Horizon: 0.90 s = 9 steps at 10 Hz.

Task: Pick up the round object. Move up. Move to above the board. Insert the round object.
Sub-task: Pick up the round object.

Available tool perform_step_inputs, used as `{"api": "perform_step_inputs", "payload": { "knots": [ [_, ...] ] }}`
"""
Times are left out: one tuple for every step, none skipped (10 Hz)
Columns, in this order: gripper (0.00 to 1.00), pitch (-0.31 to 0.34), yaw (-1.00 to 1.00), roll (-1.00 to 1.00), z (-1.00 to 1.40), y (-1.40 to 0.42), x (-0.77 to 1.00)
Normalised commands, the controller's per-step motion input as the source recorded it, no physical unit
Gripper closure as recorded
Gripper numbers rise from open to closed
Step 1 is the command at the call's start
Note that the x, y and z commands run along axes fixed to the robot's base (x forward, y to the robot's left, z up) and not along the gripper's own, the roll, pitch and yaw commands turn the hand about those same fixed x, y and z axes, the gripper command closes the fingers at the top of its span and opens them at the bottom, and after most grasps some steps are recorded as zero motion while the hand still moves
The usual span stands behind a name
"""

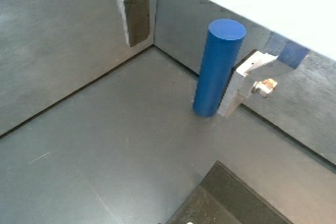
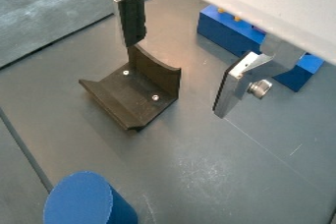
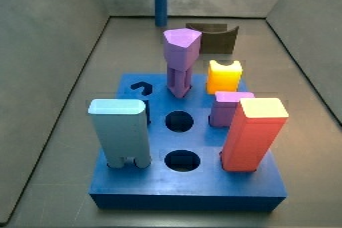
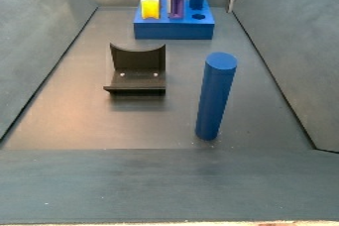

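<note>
Round object (image 4: 215,95) stands alone — fixture (image 4: 137,69) beside it — hand (image 2: 184,56) spread, empty.

The pincer (image 2: 178,66) is showing two flat silver finger plates (image 2: 238,83) wearing dark pads (image 2: 132,20); a round silver screw is sitting on one plate in both wrist views.

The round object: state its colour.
Dark blue; the round object shows best in a side view, standing free of the gripper.
</note>
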Motion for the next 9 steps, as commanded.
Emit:
{"api": "perform_step_inputs", "payload": {
  "knots": [
    [0.00, 0.000, 0.08, 0.00, 0.00, 0.31, 0.00],
    [0.00, 0.000, 0.17, 0.00, -0.04, 0.74, -0.18],
    [0.00, 0.000, 0.10, -0.01, -0.09, 0.90, -0.20],
    [0.00, 0.030, 0.03, -0.03, -0.10, 1.00, -0.15],
    [0.00, 0.021, 0.00, -0.04, -0.21, 1.00, -0.19],
    [0.00, 0.013, 0.00, -0.12, -0.37, 0.89, -0.14],
    [0.00, 0.040, -0.01, -0.16, -0.47, 0.82, -0.12],
    [0.00, 0.044, -0.05, -0.17, -0.47, 0.78, -0.08],
    [0.00, 0.029, -0.05, -0.21, -0.38, 0.77, -0.05]
  ]
}}
